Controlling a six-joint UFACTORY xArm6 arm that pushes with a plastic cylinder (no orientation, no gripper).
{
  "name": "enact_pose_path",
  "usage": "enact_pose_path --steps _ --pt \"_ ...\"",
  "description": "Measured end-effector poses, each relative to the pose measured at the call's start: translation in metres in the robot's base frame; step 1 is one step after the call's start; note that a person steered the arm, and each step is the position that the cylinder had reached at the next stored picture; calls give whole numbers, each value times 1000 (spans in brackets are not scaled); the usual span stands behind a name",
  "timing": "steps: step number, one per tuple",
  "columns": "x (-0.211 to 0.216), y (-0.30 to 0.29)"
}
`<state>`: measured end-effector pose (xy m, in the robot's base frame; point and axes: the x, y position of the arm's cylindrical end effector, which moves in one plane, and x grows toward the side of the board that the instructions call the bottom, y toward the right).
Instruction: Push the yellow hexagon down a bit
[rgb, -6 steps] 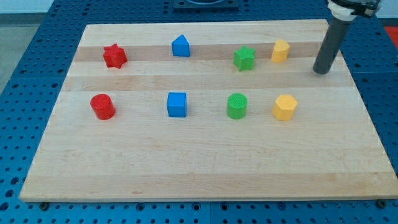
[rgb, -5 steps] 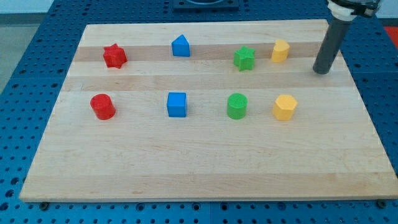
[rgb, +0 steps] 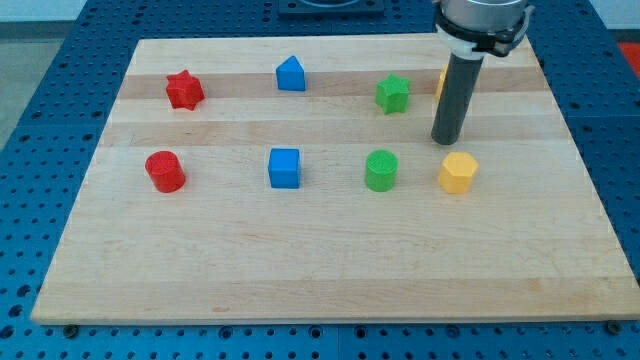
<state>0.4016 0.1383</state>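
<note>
my tip (rgb: 446, 141) stands on the wooden board (rgb: 300, 270) just above the yellow hexagon (rgb: 458, 172), a touch to the view's left of its middle, with a thin strip of wood between them; there is no gripper on this arm, only the bare rod, so nothing spreads or pinches. the hexagon sits in the lower row at the view's right, with the green cylinder (rgb: 381, 170) beside it to the view's left. the main risk, as i judge it, is the offset: a straight push toward the view's bottom from here may catch the hexagon on its upper left face, so that it turns or slides off to the view's right instead of going straight down. too long a stroke would carry it further than "a bit". the rod hides most of a second yellow block (rgb: 441, 77) in the upper row, only a sliver showing at its left edge, so its shape cannot be made out. the green star (rgb: 393, 93), well clear of the push, looks safe
</note>
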Motion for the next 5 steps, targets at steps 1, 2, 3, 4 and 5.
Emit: enact_pose_path --steps 1,2,3,4,5 --pt "0 0" --pt "43 7" --pt "51 8" --pt "82 9" --pt "81 2"
